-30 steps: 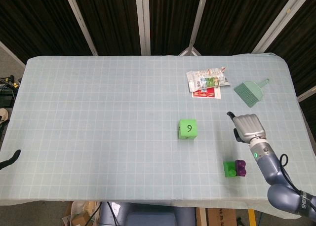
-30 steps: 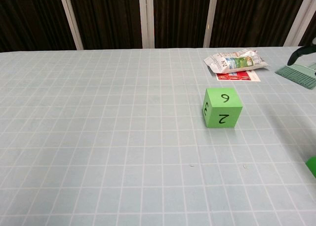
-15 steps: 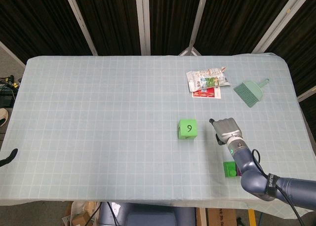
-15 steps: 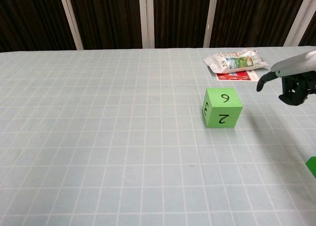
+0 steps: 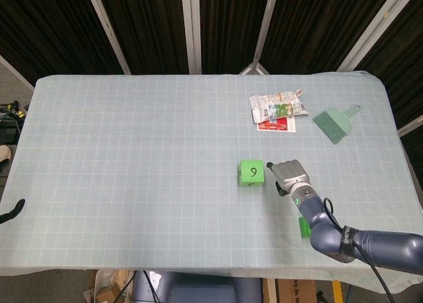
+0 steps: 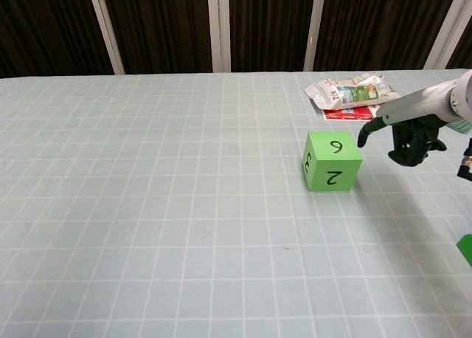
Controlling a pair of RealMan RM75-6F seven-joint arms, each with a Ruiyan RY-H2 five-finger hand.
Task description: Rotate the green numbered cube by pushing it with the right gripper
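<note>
Seen from the head view, the green numbered cube (image 5: 251,173) sits right of the table's (image 5: 132,151) middle, and the right hand (image 5: 288,175) hovers just at its three o'clock, one fingertip reaching toward the cube's right face, holding nothing. Whether it touches, I cannot tell. Of the left hand only a dark fingertip shows, at the left edge.

From the chest view, the cube (image 6: 331,160) lies at nine o'clock from the hand (image 6: 405,135): one finger is stretched out, the rest curled under, just beside the cube's upper right edge.

The head view looks steeply down on the whole tabletop (image 5: 132,151); the chest view sits low and nearer, facing across it; both share the green numbered cube (image 5: 251,173)
</note>
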